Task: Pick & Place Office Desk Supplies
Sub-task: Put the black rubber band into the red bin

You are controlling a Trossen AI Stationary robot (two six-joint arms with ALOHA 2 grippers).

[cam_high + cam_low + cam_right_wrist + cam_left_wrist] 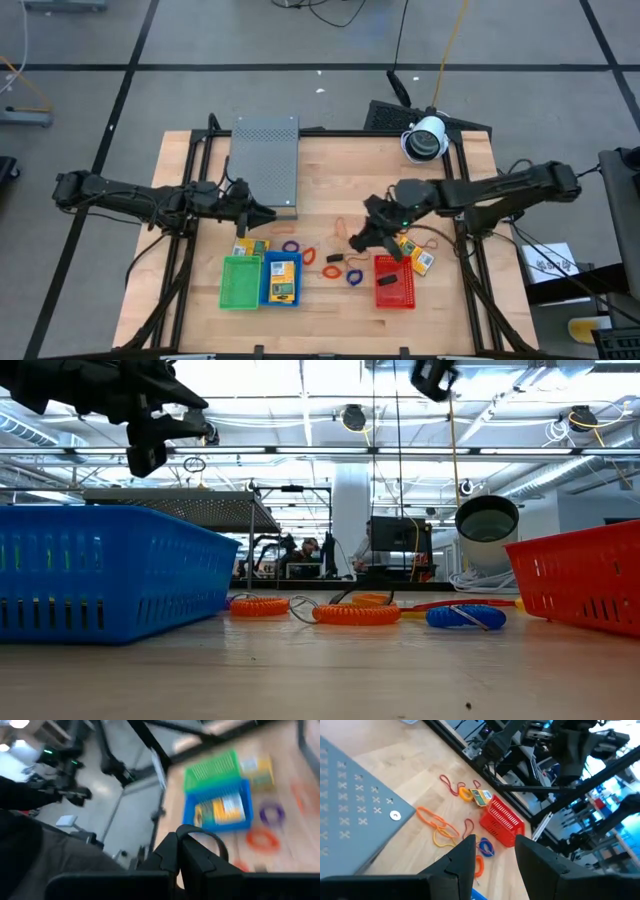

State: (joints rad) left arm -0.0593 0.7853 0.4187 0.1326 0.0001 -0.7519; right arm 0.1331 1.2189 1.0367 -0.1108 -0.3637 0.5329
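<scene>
From above: the right claw (362,238) hangs over the middle of the desk (460,310), just left of the red basket (395,282). The left claw (262,213) waits beside the grey box (265,165), above the green basket (240,281) and blue basket (281,280), which already holds a packet (283,270). Coils and bands lie scattered between the baskets; one more packet sits by the red basket's far right corner.

Low view: ridged orange coils (355,613) and a blue coil (465,616) rest flat on the wood between slatted plastic basket walls.

Left wrist: its claw (492,855) stands parted, holding nothing, over thin limp orange bands (437,822).

Right wrist: the claw (181,857) is clenched tight, with a thin dark loop (202,837) arching off the fingertips. It looks like a band; I cannot tell for sure.

The risk, I'd say: a loop that thin and springy can slip out or snag on a basket's mesh rim and land outside. The fast swing suggested by the blur makes that likelier.
</scene>
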